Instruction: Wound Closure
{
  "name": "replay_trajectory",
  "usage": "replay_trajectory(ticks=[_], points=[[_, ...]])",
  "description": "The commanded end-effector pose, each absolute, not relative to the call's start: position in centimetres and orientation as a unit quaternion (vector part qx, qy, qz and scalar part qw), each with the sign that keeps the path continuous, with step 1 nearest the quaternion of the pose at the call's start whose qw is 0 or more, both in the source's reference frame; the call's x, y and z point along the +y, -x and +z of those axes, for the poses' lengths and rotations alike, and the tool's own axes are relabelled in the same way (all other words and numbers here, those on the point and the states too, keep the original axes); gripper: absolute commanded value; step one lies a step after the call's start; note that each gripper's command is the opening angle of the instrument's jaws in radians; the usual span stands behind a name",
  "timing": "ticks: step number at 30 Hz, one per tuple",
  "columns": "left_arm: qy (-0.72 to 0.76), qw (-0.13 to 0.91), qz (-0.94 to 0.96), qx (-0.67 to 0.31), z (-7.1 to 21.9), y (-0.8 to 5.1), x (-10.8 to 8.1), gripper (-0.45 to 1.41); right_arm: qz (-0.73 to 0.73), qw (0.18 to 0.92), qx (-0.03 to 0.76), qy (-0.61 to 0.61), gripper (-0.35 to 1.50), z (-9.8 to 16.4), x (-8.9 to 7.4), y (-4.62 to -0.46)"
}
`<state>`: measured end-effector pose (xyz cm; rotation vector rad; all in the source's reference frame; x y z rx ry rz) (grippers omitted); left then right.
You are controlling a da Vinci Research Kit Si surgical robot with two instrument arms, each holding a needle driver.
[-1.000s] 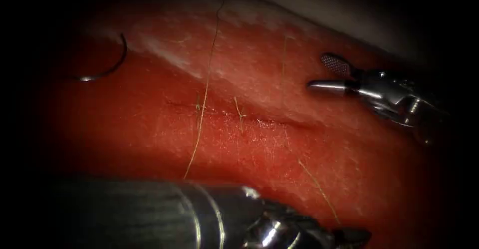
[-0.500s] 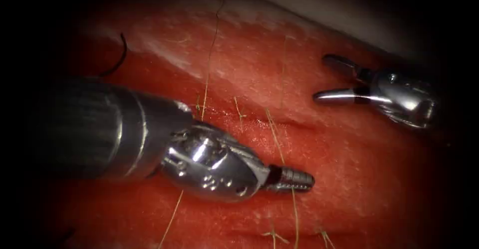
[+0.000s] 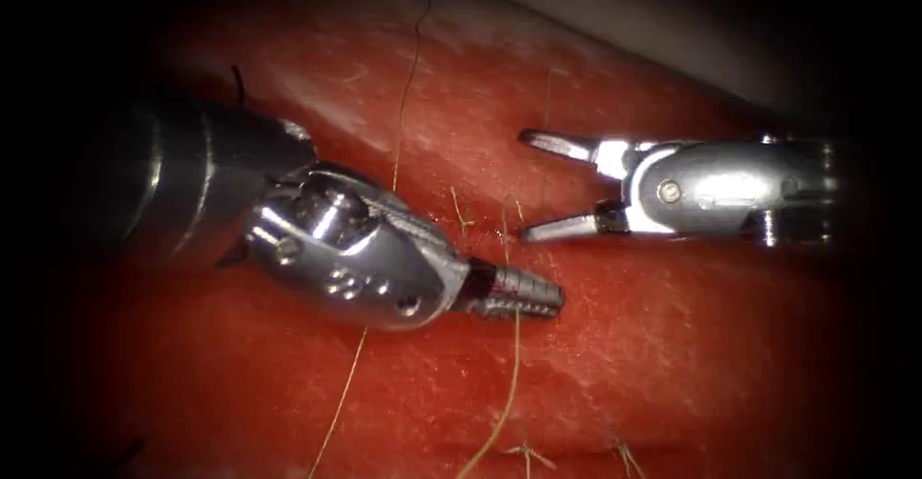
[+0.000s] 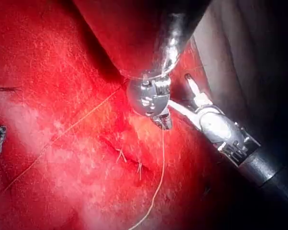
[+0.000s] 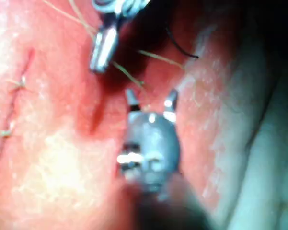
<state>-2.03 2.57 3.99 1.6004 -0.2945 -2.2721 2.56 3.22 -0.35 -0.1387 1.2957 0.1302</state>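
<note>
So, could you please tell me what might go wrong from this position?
The left tool, jaws shut on the thread, may strain the stitches along the cut if the strand goes taut. The right tool hangs open and holds nothing, close to loose strands it could snag. The needle lies free on the tissue at the far left, partly behind the left shaft, easy to bump.

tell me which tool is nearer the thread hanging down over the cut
Left. The left tool has its shut jaws on the thread, which hangs from them. The right tool sits apart, up and to the right, jaws open and holding nothing.
</note>
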Motion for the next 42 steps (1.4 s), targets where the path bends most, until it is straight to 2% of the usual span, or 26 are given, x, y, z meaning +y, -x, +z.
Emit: replay_trajectory(ticks=[1, 9, 16, 17, 18, 19, 28, 30, 34, 38, 42], points=[[-0.565, 0.172, -0.801, -0.103, 4.06, 2.07, 2.55, -0.35, 0.054, 0.791, 0.606, 0.064, 1.04, -0.35, 3.22, -2.65], [-0.564, 0.172, -0.801, -0.104, 4.08, 2.07, 2.55, -0.35, 0.033, 0.788, 0.613, 0.051, 0.99, -0.42, 3.11, -2.84], [-0.564, 0.172, -0.801, -0.104, 4.09, 2.07, 2.55, -0.35, 0.018, 0.785, 0.617, 0.046, 0.69, -0.42, 3.05, -2.84], [-0.564, 0.172, -0.801, -0.104, 4.09, 2.07, 2.55, -0.35, 0.012, 0.785, 0.618, 0.043, 0.56, -0.43, 3.05, -2.84], [-0.564, 0.172, -0.801, -0.104, 4.09, 2.07, 2.55, -0.35, 0.003, 0.786, 0.617, 0.032, 0.05, -0.44, 3.03, -2.85], [-0.564, 0.172, -0.801, -0.104, 4.09, 2.07, 2.55, -0.35, -0.012, 0.789, 0.614, 0.028, -0.35, -0.43, 3.02, -2.86], [-0.563, 0.171, -0.802, -0.105, 4.08, 2.08, 2.56, -0.35, -0.069, 0.803, 0.592, 0.013, -0.35, -0.36, 2.97, -2.86], [-0.562, 0.160, -0.805, -0.100, 4.08, 2.09, 2.58, 0.08, -0.070, 0.806, 0.588, 0.013, -0.35, -0.35, 2.97, -2.86], [-0.556, 0.131, -0.815, -0.093, 4.05, 2.09, 2.61, 0.45, -0.059, 0.823, 0.564, 0.015, -0.35, -0.26, 3.01, -2.77], [-0.547, 0.106, -0.825, -0.094, 3.99, 2.12, 2.64, 0.64, 0.023, 0.835, 0.550, -0.016, -0.35, -0.14, 3.10, -2.64], [-0.540, 0.094, -0.830, -0.099, 3.95, 2.16, 2.61, 0.71, 0.084, 0.838, 0.537, -0.049, -0.35, -0.07, 3.17, -2.60]])
